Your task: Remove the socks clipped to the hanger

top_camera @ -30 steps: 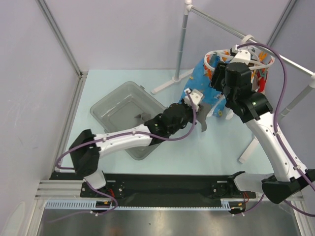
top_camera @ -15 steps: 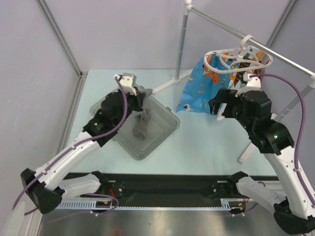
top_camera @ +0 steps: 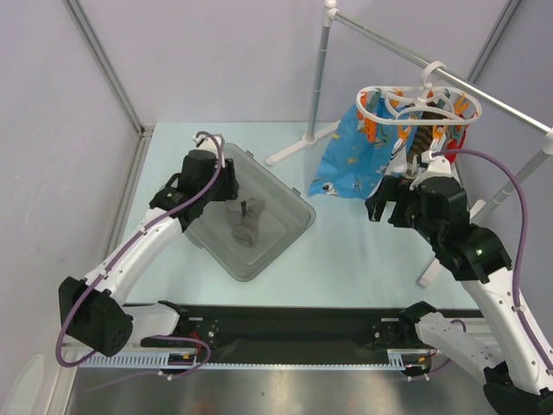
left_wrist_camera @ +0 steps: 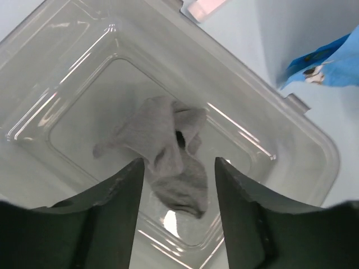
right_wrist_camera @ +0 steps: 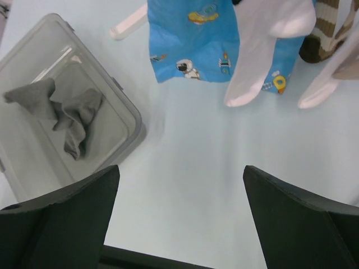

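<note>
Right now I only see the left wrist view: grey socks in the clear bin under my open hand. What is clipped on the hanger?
Observer: A blue cartoon-print cloth, a brown-striped sock and white socks hang from the white hanger.
Operator: Where is the right hand?
Observer: The right hand is open and empty. It faces the lower ends of those socks and touches none.
Operator: What is the hanger hung on?
Observer: Its hook sits over a silver rail at the back right.
</note>
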Robot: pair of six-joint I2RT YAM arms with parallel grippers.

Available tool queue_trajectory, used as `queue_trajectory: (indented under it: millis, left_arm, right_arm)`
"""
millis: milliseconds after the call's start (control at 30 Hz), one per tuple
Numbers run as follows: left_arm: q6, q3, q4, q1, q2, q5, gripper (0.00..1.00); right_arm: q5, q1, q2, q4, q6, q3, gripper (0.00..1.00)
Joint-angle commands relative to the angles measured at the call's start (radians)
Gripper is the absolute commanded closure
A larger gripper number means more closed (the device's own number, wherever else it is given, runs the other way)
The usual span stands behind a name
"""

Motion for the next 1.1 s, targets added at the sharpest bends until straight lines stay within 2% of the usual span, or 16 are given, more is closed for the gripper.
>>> queue_trajectory:
  millis: [0, 33, 133, 267, 300, 433, 600, 800, 867, 900, 1067]
  left_arm:
    - [-0.035, 0.039, -0.007, 0.005, -0.035, 0.023, 0.39]
    - [-0.036, 0.039, -0.007, 0.005, -0.043, 0.026, 0.32]
    - [-0.036, 0.033, -0.005, 0.005, -0.058, 0.052, 0.25]
    - [-0.027, 0.004, 0.033, 0.005, -0.107, 0.125, 0.19]
    - [-0.027, -0.004, 0.041, 0.005, -0.117, 0.138, 0.15]
    - [-0.045, -0.032, 0.075, 0.005, -0.172, 0.222, 0.11]
    - [-0.058, -0.047, 0.107, 0.005, -0.241, 0.268, 0.09]
    - [-0.062, -0.058, 0.108, 0.005, -0.292, 0.294, 0.09]
    - [-0.068, -0.07, 0.122, 0.005, -0.31, 0.307, 0.1]
    - [-0.073, -0.082, 0.134, 0.005, -0.319, 0.323, 0.1]
    - [-0.072, -0.111, 0.151, 0.002, -0.324, 0.374, 0.11]
  right_arm:
    - [0.059, 0.0, -0.001, 0.036, 0.022, -0.048, 0.0]
    - [0.074, 0.0, -0.001, 0.055, 0.037, -0.063, 0.0]
    - [0.103, 0.001, 0.0, 0.136, 0.076, -0.134, 0.0]
    - [0.157, 0.0, 0.008, 0.254, 0.116, -0.203, 0.0]
    - [0.194, 0.0, 0.014, 0.309, 0.117, -0.23, 0.0]
    - [0.301, 0.001, 0.051, 0.493, 0.102, -0.321, 0.01]
    - [0.424, -0.005, 0.163, 0.726, 0.067, -0.39, 0.11]
    - [0.473, -0.027, 0.336, 0.961, 0.016, -0.404, 0.22]
    - [0.498, -0.034, 0.402, 0.966, 0.007, -0.387, 0.26]
    - [0.537, -0.037, 0.434, 0.93, 0.03, -0.363, 0.31]
    - [0.564, -0.04, 0.468, 0.937, 0.031, -0.39, 0.46]
